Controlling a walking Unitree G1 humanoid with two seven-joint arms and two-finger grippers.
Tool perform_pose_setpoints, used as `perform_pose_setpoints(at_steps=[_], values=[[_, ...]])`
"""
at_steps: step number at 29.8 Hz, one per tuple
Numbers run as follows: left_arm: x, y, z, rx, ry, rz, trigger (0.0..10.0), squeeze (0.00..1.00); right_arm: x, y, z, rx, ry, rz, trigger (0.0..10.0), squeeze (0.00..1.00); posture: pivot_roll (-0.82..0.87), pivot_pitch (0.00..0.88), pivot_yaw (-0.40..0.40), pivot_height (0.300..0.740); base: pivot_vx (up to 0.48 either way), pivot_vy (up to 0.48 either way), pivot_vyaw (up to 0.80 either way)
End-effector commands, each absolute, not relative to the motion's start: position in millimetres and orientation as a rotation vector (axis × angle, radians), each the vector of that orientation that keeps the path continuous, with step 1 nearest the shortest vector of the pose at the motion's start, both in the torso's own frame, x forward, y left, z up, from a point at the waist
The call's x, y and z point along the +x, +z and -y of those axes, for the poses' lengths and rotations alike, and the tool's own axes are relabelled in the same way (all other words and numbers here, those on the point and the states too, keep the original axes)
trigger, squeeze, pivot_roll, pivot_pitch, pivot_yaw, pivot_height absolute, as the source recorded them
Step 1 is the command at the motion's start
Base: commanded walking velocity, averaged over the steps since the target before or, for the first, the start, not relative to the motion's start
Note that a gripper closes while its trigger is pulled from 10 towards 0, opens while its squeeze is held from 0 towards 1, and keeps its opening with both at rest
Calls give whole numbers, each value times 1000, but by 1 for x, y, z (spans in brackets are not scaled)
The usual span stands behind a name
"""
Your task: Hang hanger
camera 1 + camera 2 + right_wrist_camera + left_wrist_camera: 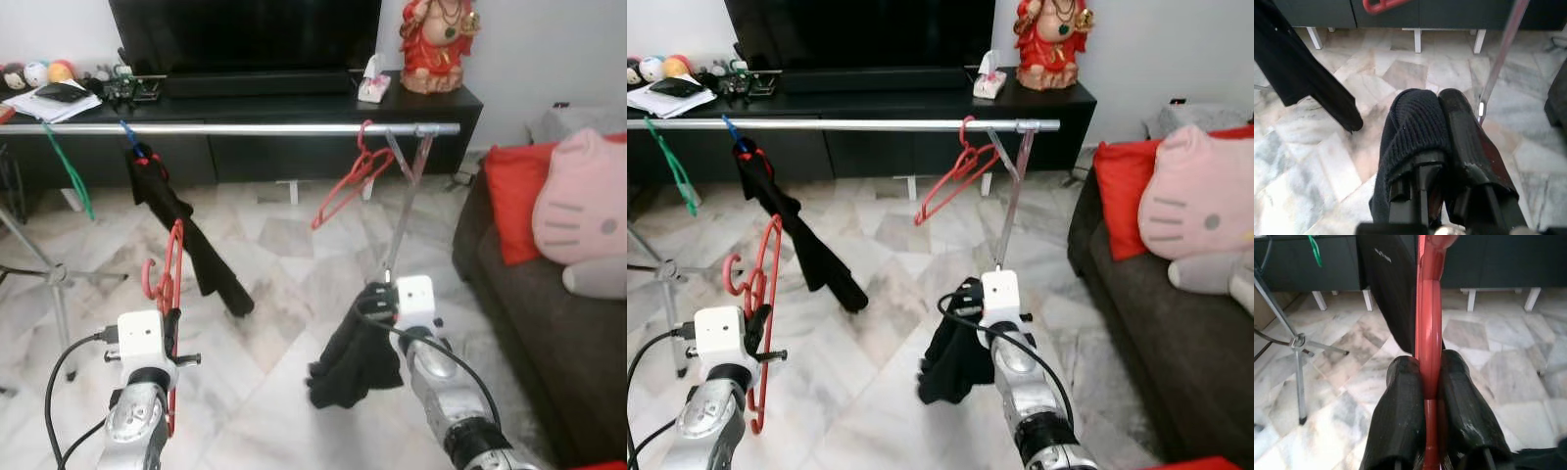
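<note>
My left gripper is shut on a red plastic hanger, held upright low on the left with its hook curling to the left. My right gripper is shut on a black knitted garment that droops toward the floor, draped over one finger. Ahead runs a silver clothes rail. On the rail hang an empty red hanger, a long black garment and a green hanger. Both grippers are well below and in front of the rail.
The rail's right post slants down just beyond my right gripper, and a tripod leg stands at left. A black TV console lies behind the rail. A dark sofa with a red cushion and a pink plush is at right.
</note>
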State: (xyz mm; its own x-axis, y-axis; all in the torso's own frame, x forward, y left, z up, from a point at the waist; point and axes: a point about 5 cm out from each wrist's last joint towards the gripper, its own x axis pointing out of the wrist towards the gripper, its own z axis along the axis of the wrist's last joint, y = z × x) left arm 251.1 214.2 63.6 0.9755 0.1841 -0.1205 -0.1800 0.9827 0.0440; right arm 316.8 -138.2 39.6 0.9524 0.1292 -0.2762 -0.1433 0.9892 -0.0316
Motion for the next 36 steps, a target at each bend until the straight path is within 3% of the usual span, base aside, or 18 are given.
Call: perform_pose_setpoints(at_steps=[1,36], values=[[253,66,-211,28,165,-121,10000,0,322,48,141,-58,130,-245,10000,0,-90,0,27,740,0,0,0],[253,65,-209,-12,164,-136,10000,0,326,54,143,-66,124,-232,10000,0,-94,0,33,740,0,0,0]])
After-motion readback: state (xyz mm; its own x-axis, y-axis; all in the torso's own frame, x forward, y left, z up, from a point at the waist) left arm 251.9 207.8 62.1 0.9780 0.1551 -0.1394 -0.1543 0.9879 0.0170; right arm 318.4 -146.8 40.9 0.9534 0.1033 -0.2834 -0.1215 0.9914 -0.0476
